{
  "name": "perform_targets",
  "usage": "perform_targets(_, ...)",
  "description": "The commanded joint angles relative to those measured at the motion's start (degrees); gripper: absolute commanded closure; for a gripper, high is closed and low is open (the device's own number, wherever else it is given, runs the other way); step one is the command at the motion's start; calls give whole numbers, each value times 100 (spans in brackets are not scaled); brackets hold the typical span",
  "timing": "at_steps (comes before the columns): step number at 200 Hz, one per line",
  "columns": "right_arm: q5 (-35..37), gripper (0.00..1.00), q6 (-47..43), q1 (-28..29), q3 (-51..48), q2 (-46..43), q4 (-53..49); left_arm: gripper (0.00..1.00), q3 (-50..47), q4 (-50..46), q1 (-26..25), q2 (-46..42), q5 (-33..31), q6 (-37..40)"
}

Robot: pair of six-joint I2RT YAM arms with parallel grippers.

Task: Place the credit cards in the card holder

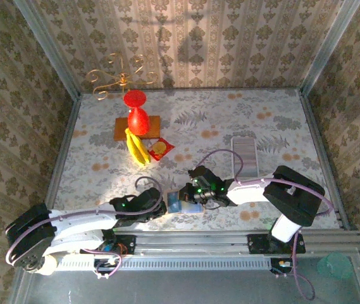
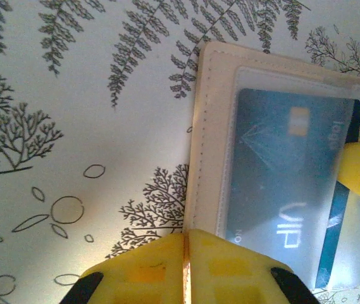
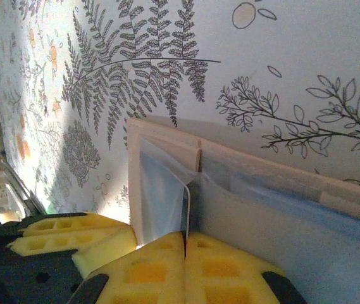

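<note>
The card holder point(image 1: 174, 202) lies open on the patterned table near the front edge, a cream wallet point(image 2: 211, 126) with clear pockets. A blue credit card point(image 2: 281, 183) marked VIP sits under its clear window. My left gripper point(image 2: 185, 244) is shut on the wallet's near edge; from above it point(image 1: 164, 206) is at the wallet's left. My right gripper point(image 3: 185, 237) is shut on a thin card point(image 3: 186, 202) held edge-on, its far end inside a pocket of the wallet point(image 3: 167, 142). From above, this gripper point(image 1: 194, 195) is at the wallet's right.
A long whitish ribbed tray point(image 1: 244, 154) lies behind the right arm. At the back left are bananas point(image 1: 136, 147), a red-and-yellow snack packet point(image 1: 160, 149), a red vase point(image 1: 137, 120) on a wooden board point(image 1: 121, 130) and a gold wire ornament point(image 1: 117, 79). Papered walls enclose the table.
</note>
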Motion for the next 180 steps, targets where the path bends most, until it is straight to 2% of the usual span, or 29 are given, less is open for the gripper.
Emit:
perform_targets(1,-62,92,-193,158,92,-21,-401,91,25,419,-103,211,418,17)
perform_targets(26,41,76,-303,158,101,-166,-585,91,17,333,-103,161,372,-5)
perform_targets(73,286,75,-550,158,140,-653,-1228,91,-19,29,-104,-61,280,-45)
perform_targets(122,831,68,-808,159,330,-1251,-2804,90,34,-77,-112,-182,270,-11)
perform_targets(180,918,65,-783,167,293,-1384,-3169,89,61,-33,-112,-116,305,16)
